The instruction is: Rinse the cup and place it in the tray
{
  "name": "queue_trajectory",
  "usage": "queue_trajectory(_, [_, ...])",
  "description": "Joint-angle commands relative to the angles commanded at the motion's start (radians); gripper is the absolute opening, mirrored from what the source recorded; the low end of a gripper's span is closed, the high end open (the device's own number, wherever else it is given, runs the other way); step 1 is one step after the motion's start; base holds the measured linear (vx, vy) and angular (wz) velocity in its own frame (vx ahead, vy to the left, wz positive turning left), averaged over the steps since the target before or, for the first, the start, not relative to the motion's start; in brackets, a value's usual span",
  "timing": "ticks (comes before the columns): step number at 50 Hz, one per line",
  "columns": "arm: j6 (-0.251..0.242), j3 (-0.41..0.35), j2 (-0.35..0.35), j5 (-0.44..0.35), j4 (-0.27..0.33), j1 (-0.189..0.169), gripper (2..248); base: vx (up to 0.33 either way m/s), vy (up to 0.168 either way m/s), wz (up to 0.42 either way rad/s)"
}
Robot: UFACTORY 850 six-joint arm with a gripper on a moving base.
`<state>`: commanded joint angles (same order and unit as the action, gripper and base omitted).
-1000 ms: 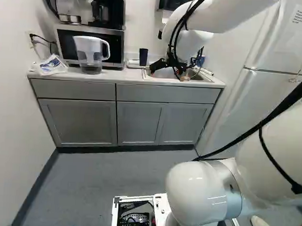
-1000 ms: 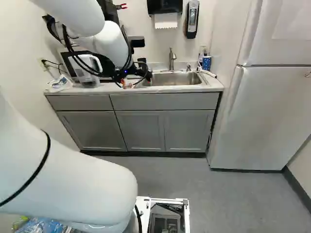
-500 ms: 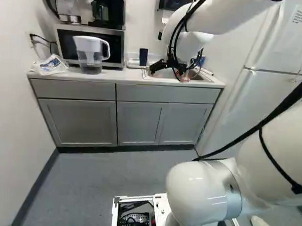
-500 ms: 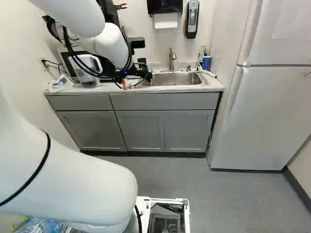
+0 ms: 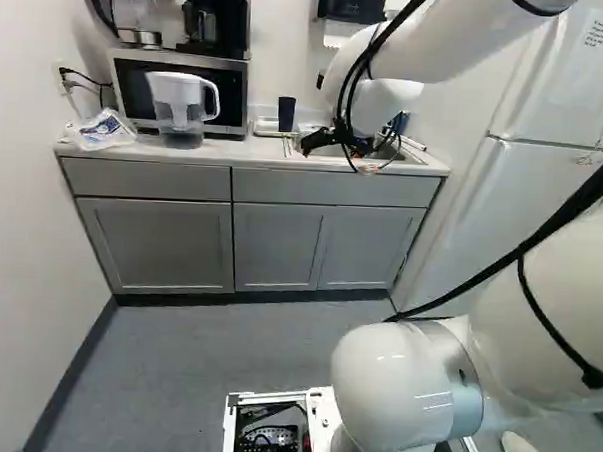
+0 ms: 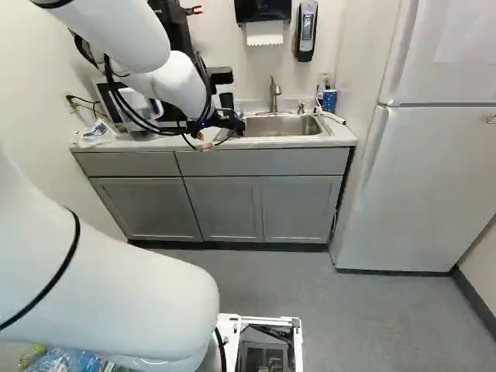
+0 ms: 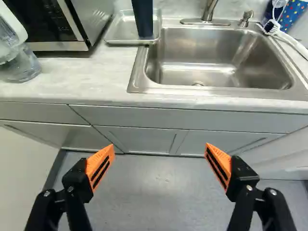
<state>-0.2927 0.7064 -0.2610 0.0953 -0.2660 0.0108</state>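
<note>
The dark blue cup stands upright on the metal tray, left of the sink; the wrist view shows the cup at the sink-side end of the tray. My gripper is over the counter's front by the sink in the left base view. Seen from the wrist, the gripper has its orange-padded fingers wide open with nothing between them, short of the counter's front edge. Cup, tray and the steel sink lie ahead of it.
A faucet rises behind the sink, with a blue patterned cup at the sink's right. A microwave and water pitcher stand left of the tray. The fridge is on the right.
The arm has drawn back a little from the sink toward the base, its gripper staying open. Cup and tray have not moved, nor has the base.
</note>
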Motion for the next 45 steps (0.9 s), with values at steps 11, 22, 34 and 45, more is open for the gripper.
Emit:
queue_trajectory(11, [0.020, -0.042, -0.001, -0.066, 0.018, -0.001, 247, 0.000, 0.000, 0.000])
queue_trajectory(22, [0.044, -0.093, -0.003, -0.145, 0.040, -0.002, 247, 0.000, 0.000, 0.000])
queue_trajectory(34, [0.075, -0.158, -0.005, -0.247, 0.068, -0.003, 247, 0.000, 0.000, 0.000])
queue_trajectory(45, [0.108, -0.229, -0.007, -0.358, 0.098, -0.004, 247, 0.000, 0.000, 0.000])
